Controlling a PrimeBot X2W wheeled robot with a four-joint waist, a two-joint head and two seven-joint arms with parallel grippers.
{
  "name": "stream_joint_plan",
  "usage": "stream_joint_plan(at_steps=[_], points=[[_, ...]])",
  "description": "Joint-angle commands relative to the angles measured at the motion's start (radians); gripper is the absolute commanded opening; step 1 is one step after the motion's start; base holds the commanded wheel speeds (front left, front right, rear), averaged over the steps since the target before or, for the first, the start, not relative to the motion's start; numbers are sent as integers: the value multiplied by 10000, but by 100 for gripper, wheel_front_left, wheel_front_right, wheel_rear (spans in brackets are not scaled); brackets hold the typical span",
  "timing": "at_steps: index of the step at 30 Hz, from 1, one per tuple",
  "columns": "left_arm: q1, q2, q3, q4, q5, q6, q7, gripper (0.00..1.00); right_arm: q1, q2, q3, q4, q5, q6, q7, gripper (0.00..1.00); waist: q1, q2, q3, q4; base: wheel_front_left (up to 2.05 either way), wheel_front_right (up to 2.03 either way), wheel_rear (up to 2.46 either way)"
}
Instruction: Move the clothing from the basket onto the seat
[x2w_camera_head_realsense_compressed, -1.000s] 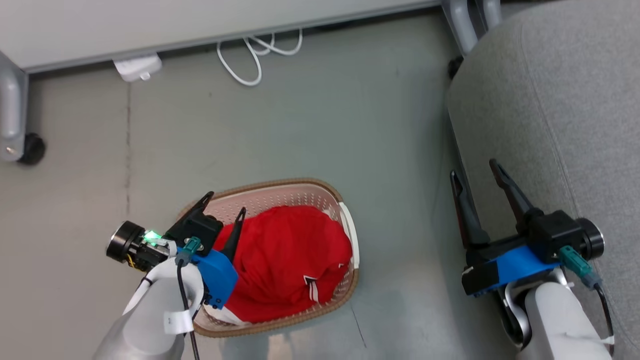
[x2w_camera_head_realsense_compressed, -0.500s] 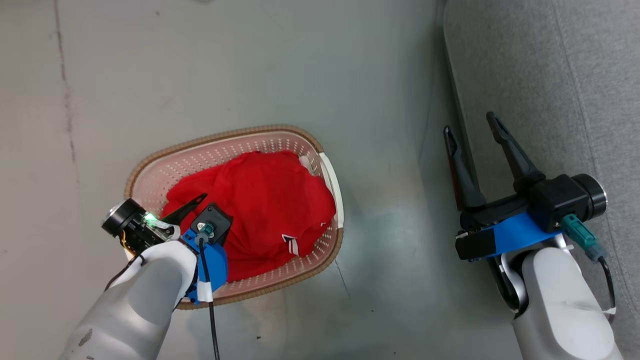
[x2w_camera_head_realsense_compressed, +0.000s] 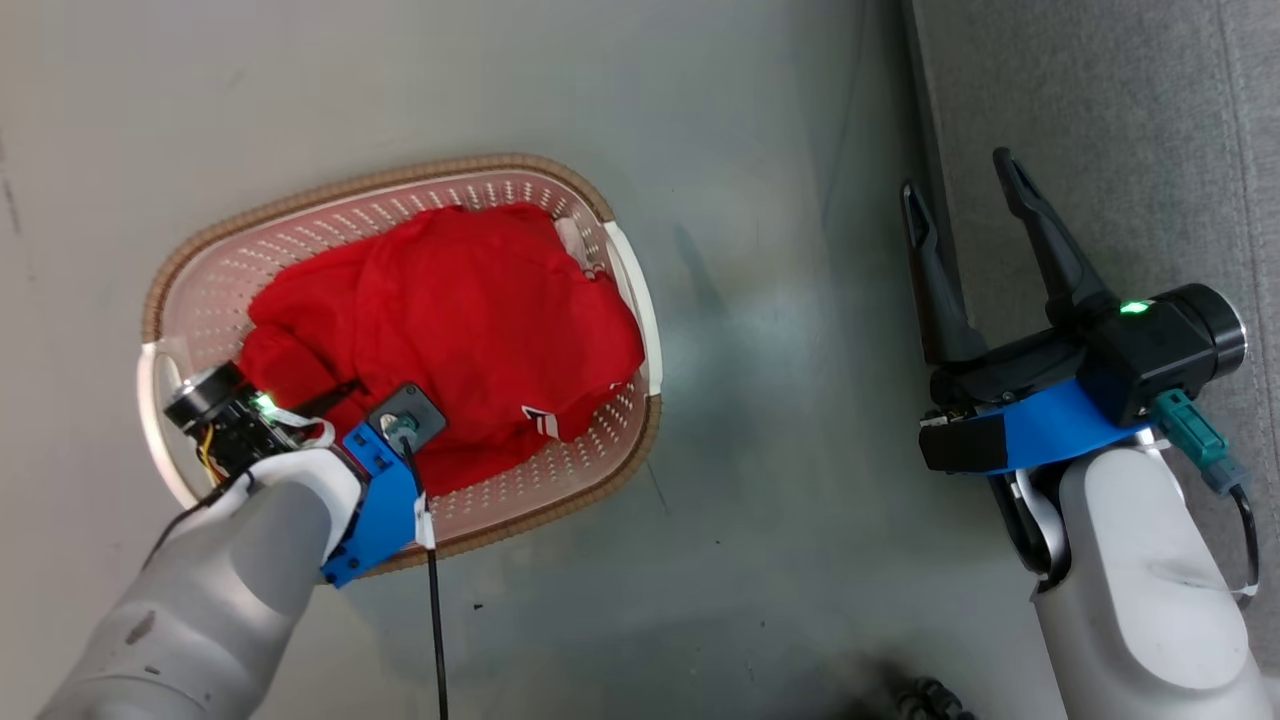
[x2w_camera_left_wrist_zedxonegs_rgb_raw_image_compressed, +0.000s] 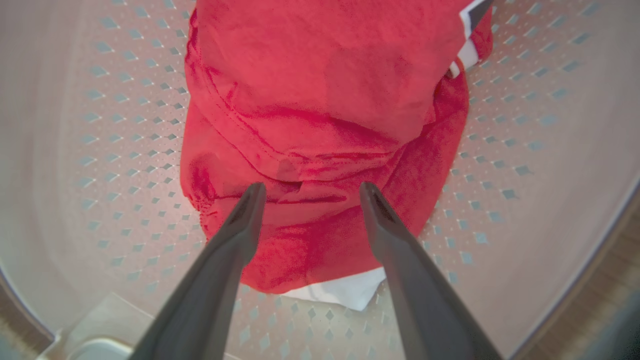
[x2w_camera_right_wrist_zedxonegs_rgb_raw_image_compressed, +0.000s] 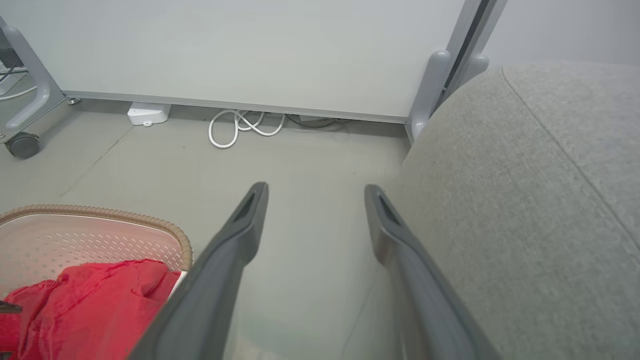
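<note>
The red clothing lies bunched in the cream basket on the floor, with a white-and-black trim patch at its near right. My left gripper points down into the basket, open, its fingertips just over a fold of the clothing and gripping nothing. In the head view the wrist covers most of the left gripper. My right gripper hangs open and empty at the edge of the grey seat. The right wrist view has the right gripper between the basket and the seat.
Grey floor separates basket and seat. Further on stands a pale panel on grey legs, with a looped white cable, a white plug block and a caster wheel at its foot.
The head camera has tilted down, so the whole picture shifted. My left gripper has swung from the basket's rim to point down inside it over the clothing. The right gripper has moved lower.
</note>
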Motion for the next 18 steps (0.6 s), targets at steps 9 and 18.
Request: stream_joint_plan(at_steps=[9,18], points=[[-853,550,-1193,-54,-1065,-6,855,100,-447,-33,-24,-563,-63,1,-37,100,-2,1,1196,-358,0,0,0],[-1522,982,-1991,-148,-1870,-6,1280,100,-581,55,-124,-1072,-116,1,-37,100,-2,1,1945,-506,0,0,0]])
